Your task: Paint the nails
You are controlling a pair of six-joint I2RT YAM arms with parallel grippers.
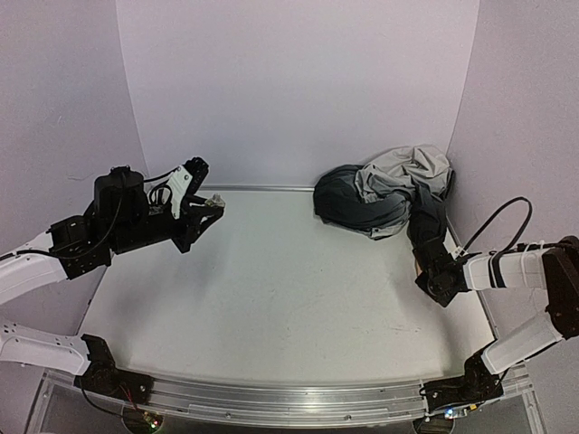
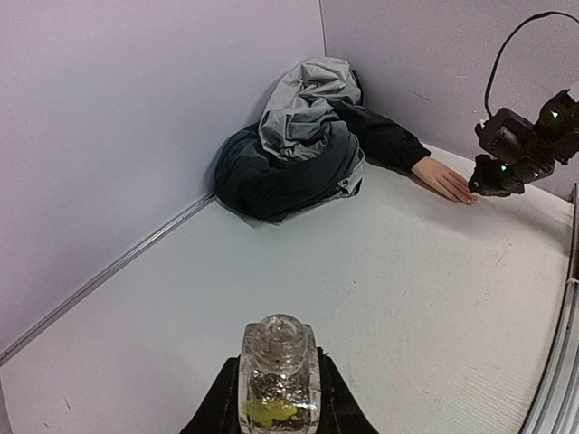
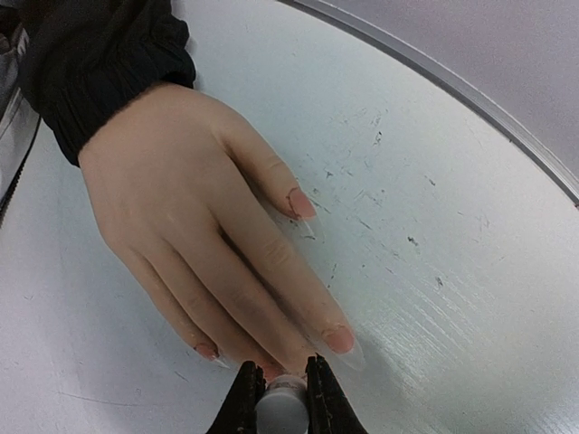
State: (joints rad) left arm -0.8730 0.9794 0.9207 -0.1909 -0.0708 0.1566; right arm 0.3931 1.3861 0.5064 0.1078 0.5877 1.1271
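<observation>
While left gripper (image 2: pixel 279 402) clamps a bottle (image 2: pixel 279 357), nails (image 3: pixel 339 339) point at right gripper (image 3: pixel 282 387) clamping cap (image 3: pixel 282 411).

The table (image 1: pixel 271 298) is white, flecked with fine dark scratches, and its near rail (image 1: pixel 298 393) is bare silver metal. The walls (image 1: pixel 298 81) are pale lilac. The jacket (image 1: pixel 380 194) is charcoal grey with a lighter silver-grey part bunched on top; its cuff (image 3: pixel 99 81) looks near black, finely ribbed. The mannequin hand (image 3: pixel 181 208) is pale peach and the nails (image 3: pixel 301 202) a soft salmon pink. The left gripper (image 1: pixel 210 202) and right gripper (image 3: pixel 279 384) are black. The bottle (image 2: pixel 279 380) is clear glass with silvery glitter and a yellow-green patch; the cap (image 3: pixel 282 411) is off-white.
</observation>
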